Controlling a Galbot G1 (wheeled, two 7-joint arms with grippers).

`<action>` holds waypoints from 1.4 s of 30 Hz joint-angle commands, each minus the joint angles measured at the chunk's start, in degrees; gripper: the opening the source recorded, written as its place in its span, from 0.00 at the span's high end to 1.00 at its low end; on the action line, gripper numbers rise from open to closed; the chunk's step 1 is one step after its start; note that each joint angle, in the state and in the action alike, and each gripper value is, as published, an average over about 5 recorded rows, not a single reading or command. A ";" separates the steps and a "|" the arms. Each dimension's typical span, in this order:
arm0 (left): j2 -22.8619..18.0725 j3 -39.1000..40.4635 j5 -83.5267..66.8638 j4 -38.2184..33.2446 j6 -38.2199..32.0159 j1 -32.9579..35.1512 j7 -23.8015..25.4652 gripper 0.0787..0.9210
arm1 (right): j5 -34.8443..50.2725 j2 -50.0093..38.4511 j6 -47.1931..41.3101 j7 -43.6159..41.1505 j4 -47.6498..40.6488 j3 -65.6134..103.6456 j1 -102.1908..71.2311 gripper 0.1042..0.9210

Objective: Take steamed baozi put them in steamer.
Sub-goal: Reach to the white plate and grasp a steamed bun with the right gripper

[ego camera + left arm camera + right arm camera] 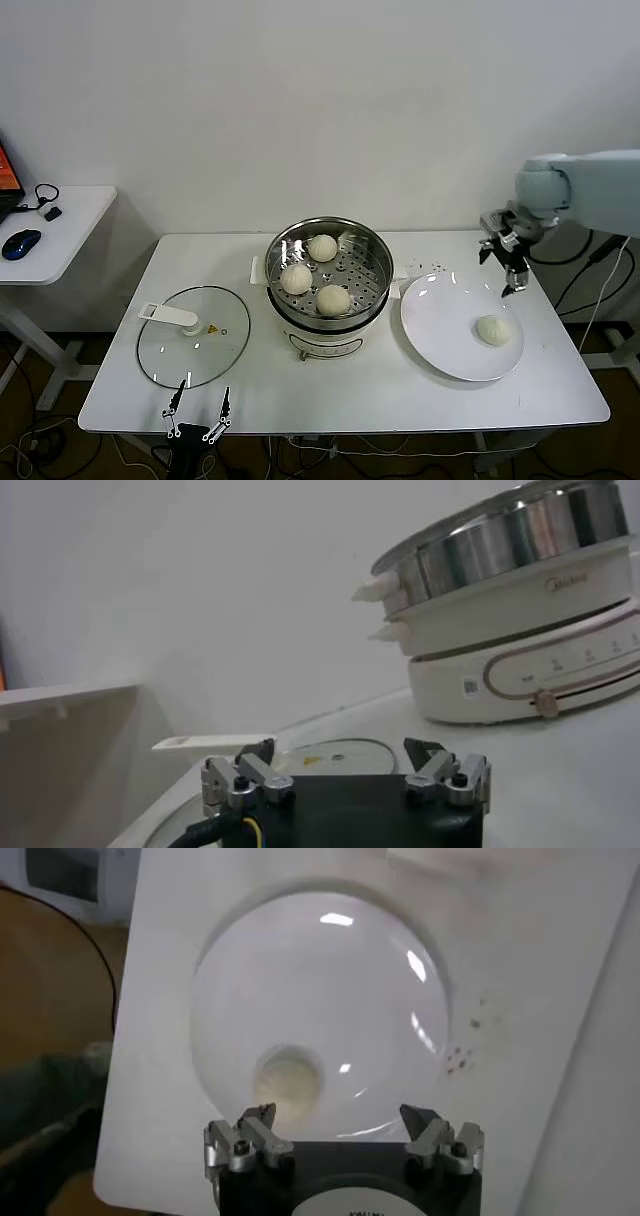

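Three baozi [318,273] in steamer [372,246], one on plate [440,320]

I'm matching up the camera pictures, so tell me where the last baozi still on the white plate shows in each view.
Head view: the baozi lies on the white plate, right of the steamer.
Left wrist view: not in it; only the steamer and glass lid show.
Right wrist view: baozi on the plate, just beyond the open right hand.
Shared landmark: the plate.
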 commanded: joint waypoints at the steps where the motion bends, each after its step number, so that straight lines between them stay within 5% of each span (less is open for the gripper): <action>1: -0.08 -0.20 0.04 0.13 -0.06 0.04 -0.01 0.12 | -2.08 -10.08 -6.18 2.29 -2.78 6.00 -11.06 0.12; 15: -0.32 -0.50 0.38 0.64 -0.11 0.22 -0.08 0.12 | -9.07 -9.62 -3.55 1.65 -12.59 22.38 -29.14 0.12; 42: -0.33 -0.31 0.77 0.29 -0.48 0.51 -0.33 0.12 | -11.09 -8.58 -2.91 3.58 -13.39 28.49 -33.48 0.12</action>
